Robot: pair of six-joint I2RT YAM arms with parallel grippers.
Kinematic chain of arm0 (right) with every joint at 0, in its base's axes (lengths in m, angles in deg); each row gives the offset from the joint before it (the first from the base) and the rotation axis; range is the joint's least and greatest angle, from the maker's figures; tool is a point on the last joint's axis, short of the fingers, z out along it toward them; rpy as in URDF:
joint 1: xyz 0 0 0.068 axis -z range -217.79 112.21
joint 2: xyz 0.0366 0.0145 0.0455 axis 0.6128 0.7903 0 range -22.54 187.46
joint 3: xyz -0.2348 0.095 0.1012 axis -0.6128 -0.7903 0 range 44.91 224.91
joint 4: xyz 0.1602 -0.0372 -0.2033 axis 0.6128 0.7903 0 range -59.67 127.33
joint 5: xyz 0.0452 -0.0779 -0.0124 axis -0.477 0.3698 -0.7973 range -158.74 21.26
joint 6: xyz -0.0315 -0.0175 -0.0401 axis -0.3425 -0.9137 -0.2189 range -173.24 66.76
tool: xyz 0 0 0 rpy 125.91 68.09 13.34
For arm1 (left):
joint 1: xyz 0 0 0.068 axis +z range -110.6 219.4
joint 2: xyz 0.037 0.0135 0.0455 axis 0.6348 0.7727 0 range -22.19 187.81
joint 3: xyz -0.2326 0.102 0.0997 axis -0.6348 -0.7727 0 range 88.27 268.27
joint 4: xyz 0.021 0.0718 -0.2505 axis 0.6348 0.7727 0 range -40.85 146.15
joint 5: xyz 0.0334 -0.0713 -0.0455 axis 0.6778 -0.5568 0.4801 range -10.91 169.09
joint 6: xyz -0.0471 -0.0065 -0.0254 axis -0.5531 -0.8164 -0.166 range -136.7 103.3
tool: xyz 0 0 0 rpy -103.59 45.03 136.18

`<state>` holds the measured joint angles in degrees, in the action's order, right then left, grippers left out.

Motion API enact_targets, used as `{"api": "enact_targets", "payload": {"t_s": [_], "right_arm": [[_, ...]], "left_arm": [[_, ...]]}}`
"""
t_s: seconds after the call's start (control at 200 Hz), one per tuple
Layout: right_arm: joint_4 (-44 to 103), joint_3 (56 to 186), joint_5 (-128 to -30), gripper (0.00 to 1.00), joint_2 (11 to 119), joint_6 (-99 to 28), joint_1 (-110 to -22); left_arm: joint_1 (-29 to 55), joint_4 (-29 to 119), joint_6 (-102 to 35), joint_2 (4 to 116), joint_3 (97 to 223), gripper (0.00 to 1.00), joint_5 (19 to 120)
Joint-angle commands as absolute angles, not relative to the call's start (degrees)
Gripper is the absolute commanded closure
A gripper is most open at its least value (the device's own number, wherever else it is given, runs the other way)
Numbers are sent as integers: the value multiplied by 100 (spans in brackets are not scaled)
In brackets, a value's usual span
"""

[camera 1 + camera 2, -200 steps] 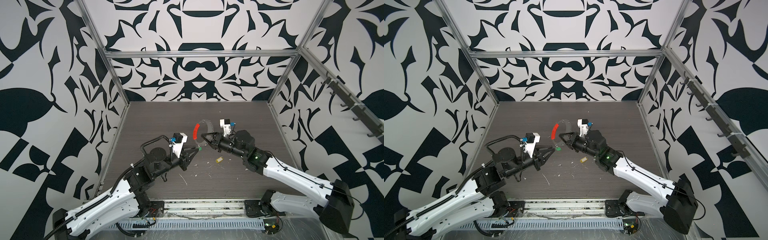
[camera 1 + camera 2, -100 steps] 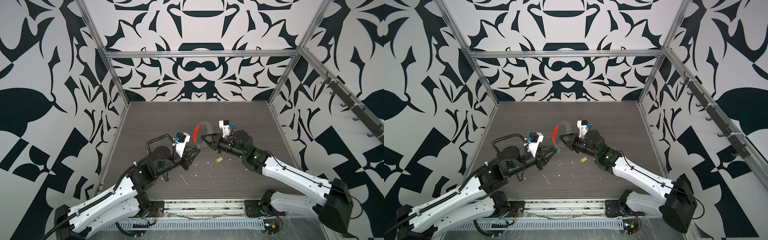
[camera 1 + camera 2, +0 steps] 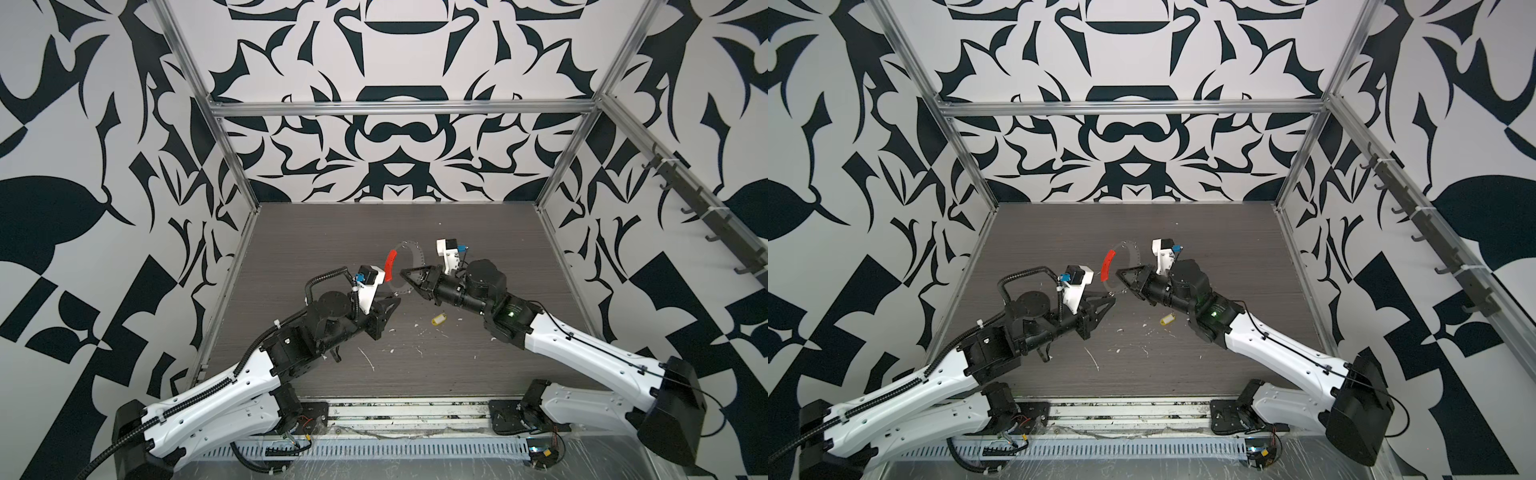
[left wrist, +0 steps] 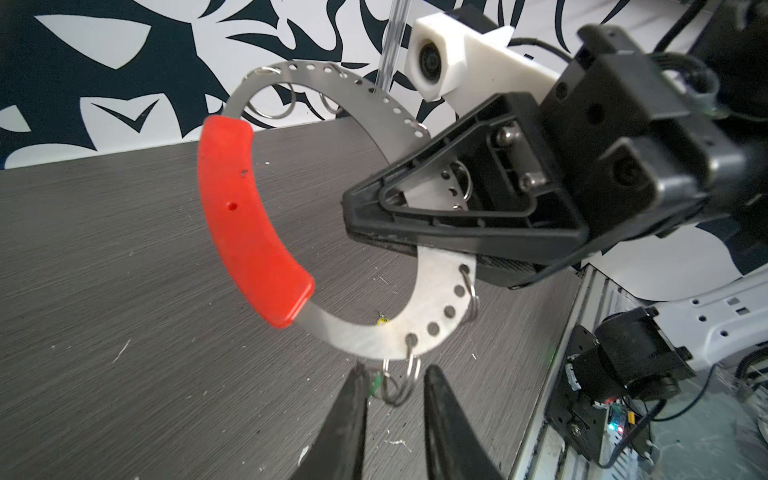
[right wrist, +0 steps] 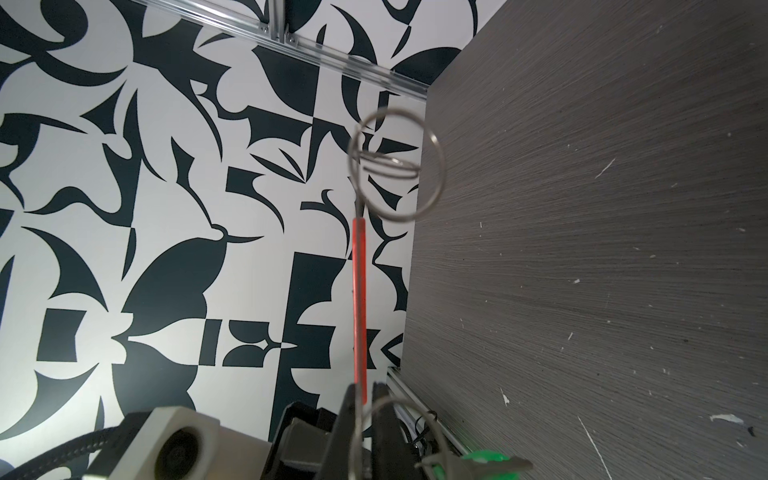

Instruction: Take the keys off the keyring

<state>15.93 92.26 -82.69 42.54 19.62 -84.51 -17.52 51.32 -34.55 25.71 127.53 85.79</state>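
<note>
Left wrist view, right pincer (image 4: 350, 232) clamped on keyring (image 4: 436, 309), left pincer (image 4: 394, 372) parted, both stretched inward

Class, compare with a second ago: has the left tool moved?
Yes. The left tool has sunk slightly; the yellow key lies unmoved on the table.

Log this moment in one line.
right gripper: shut on keyring | left gripper: at green key, grip unclear | yellow key: off, on table
</note>
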Motion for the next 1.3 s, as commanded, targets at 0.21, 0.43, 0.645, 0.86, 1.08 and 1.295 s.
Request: {"api": "enact_targets", "payload": {"t_s": [0.21,0.43,0.645,0.86,1.08,1.295], "right_arm": [[1319,9501,-8359,100,4259,1873,-8494],[1361,9458,-8377,100,4300,1866,-8494],[1365,9422,-8436,100,4320,1847,-8499],[1625,9594,-8546,100,4329,1730,-8498],[1877,9694,-8623,100,4355,1627,-8498],[1920,9710,-8614,100,4346,1598,-8493]], "left_arm": [[-1777,5135,-3355,2519,13002,87,8733],[-1780,5196,-3423,2527,13051,98,8711],[-1777,5316,-3610,2446,13080,99,8622],[-1773,5629,-3615,2341,13132,77,8671],[-1780,5759,-3608,2384,13219,83,8623],[-1775,5756,-3660,2475,13265,94,8655]]}}
